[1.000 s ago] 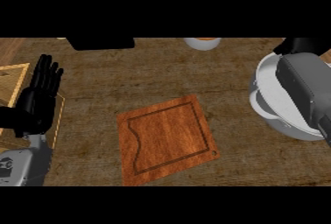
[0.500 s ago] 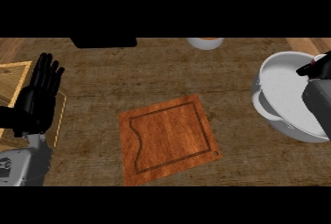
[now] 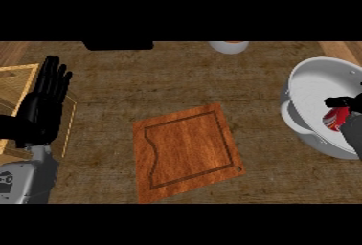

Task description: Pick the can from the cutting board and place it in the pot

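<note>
The red can [image 3: 335, 118] is inside the white pot [image 3: 311, 86] at the right edge, low against the near wall. My right hand [image 3: 345, 102] shows only at the frame's right border. Its dark fingers curl over the can's top, and the grey forearm runs down beside it. The wooden cutting board [image 3: 185, 152] lies bare in the middle of the counter. My left hand [image 3: 44, 103] rests open at the far left, fingers pointing up, away from the board.
A light wooden tray [image 3: 16, 81] sits under and behind the left hand. A white cup or bowl [image 3: 228, 46] stands at the back edge, and a dark object [image 3: 117, 45] is at the back left.
My right arm has drawn back toward the right edge and lower in the view, uncovering the pot and bringing the red can into it. The left hand has not moved.
</note>
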You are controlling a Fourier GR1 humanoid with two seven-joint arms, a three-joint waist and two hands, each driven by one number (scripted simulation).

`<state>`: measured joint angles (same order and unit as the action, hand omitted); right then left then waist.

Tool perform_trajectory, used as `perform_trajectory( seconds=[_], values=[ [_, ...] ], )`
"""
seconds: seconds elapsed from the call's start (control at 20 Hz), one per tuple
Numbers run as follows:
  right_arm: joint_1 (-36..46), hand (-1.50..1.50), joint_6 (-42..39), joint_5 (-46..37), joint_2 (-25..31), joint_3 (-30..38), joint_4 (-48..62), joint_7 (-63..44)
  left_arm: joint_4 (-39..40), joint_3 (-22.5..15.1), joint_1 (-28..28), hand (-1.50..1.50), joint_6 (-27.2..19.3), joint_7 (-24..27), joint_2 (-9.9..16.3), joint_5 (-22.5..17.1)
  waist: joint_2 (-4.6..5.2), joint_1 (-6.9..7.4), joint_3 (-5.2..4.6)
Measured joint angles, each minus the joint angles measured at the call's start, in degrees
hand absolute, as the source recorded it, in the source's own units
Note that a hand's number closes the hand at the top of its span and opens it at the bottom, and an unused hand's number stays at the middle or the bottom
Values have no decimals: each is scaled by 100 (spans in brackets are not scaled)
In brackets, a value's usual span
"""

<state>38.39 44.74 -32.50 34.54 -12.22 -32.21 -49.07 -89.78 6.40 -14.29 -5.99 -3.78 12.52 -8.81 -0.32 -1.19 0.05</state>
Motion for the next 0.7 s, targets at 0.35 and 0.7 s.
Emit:
perform_trajectory(
  seconds=[0.35, 0.7],
  values=[
    [-295, -150, 205, 399, -3, 463, -521, 1189, 153, -10, -112, 0, 37, 131, -64, 46, 30, 98, -1],
    [-597, -150, 848, 847, -31, 1169, -1368, 1721, 77, -89, -7, 0, -34, 141, -158, 149, 14, 61, -2]
  ],
)
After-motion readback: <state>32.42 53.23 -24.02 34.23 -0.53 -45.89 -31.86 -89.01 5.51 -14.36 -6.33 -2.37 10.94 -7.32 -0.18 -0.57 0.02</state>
